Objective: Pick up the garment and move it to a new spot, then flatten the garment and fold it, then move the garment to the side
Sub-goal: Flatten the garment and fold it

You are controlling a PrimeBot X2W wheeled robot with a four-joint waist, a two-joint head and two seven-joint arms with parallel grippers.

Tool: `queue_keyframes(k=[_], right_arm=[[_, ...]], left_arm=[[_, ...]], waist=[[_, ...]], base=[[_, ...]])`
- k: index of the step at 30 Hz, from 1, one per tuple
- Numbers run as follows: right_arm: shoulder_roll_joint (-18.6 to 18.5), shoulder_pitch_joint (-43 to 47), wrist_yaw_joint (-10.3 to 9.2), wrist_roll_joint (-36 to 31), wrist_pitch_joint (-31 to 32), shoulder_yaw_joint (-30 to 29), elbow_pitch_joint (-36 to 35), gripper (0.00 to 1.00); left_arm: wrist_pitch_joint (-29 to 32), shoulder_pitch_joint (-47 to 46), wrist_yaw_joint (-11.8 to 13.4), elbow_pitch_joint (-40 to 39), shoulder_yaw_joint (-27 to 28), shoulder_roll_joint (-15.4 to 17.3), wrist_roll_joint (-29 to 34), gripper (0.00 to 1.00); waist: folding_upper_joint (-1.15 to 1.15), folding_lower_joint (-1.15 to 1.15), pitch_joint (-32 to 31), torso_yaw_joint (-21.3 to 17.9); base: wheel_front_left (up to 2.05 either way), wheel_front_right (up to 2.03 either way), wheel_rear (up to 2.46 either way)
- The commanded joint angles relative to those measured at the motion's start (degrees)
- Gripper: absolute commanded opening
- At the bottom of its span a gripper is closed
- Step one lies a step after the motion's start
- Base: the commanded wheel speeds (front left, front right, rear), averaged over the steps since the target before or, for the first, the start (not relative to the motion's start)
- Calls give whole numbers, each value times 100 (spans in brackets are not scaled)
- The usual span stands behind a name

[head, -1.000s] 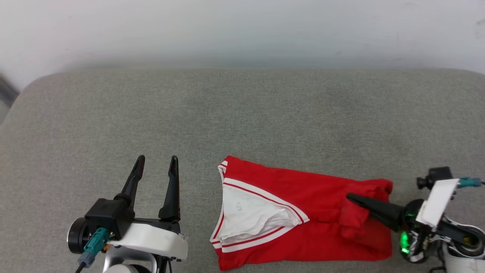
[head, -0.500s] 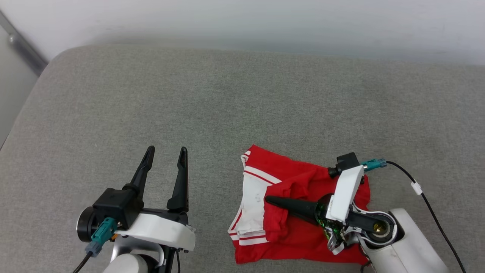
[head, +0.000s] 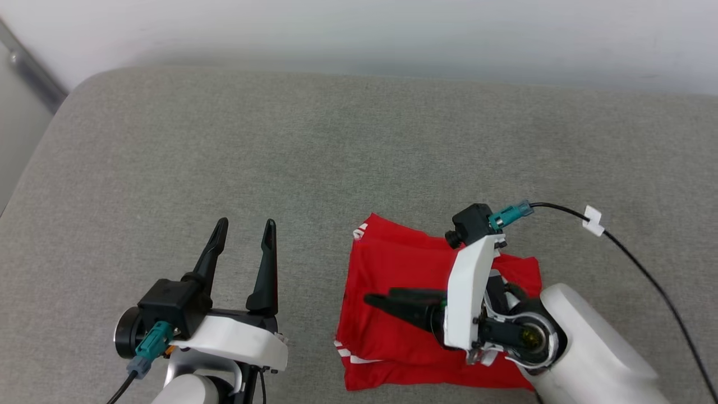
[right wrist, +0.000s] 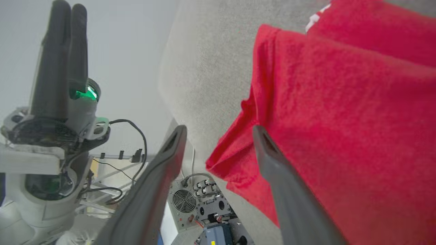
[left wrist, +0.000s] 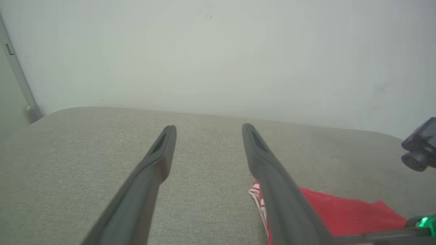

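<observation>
The garment (head: pixel 398 264) lies folded into a red block near the front edge of the grey surface, with striped trim showing at its left corners. My right gripper (head: pixel 378 295) hovers over it, fingers pointing left, open, with nothing between them. The right wrist view has those fingers (right wrist: pixel 219 128) apart above the garment's (right wrist: pixel 340 119) left edge. My left gripper (head: pixel 247 223) stands open to the left of the garment, clear of it. Seen along my left gripper (left wrist: pixel 208 127), the garment (left wrist: pixel 340 211) lies at the lower right.
The grey cushioned surface (head: pixel 336 140) runs back to a white wall and ends in rounded corners at the left. A black cable (head: pixel 645 264) trails from my right wrist. Below the front edge sits an electronics box with a fan (right wrist: pixel 185 200).
My right gripper swept left across the garment, laying its right part over the white inside, which is now covered. The fingers have let go of the cloth. The left arm stayed put.
</observation>
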Motion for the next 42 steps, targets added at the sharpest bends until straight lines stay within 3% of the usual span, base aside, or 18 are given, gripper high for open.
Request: queue_keyframes(k=[1, 7, 13, 19, 24, 28, 33, 42], right_arm=[[-447, -93, -1, -615, -237, 408, -348, 100], [-1153, 59, -2, -1952, -969, 335, -440, 100], [-1478, 570, -2, -3226, -1591, -774, -449, 100], [-1157, 1416, -2, -4013, -2516, -2361, -999, 100], [-666, 2082, -2, -4510, -3318, -3150, -1640, 100], [-364, 2493, -2, -4750, -3829, -3371, -2069, 100], [-195, 2870, -2, -4904, -4026, -3401, -2366, 100], [9, 3492, -2, -5102, -3776, -3450, -2930, 100]], left_arm=[[-31, 0, 22, 33, 11, 14, -16, 100], [-51, 161, 83, 59, 47, 29, -52, 100], [-96, 285, 126, 93, 117, 72, -97, 100], [-132, 396, 153, 185, 195, 110, -151, 100], [-169, 522, 176, 290, 249, 115, -192, 100], [-218, 631, 162, 392, 271, 123, -162, 100], [-254, 747, 133, 553, 247, 98, -153, 100], [-314, 991, 53, 707, 308, -5, -142, 100]], waist=[[0, 0, -81, -98], [0, 0, -250, -280], [0, 0, -342, -485], [0, 0, -447, -641], [0, 0, -577, -732], [0, 0, -674, -771], [0, 0, -826, -769], [0, 0, -1001, -745]], base=[[0, 0, 0], [0, 0, 0], [0, 0, 0], [0, 0, 0], [0, 0, 0], [0, 0, 0], [0, 0, 0], [0, 0, 0]])
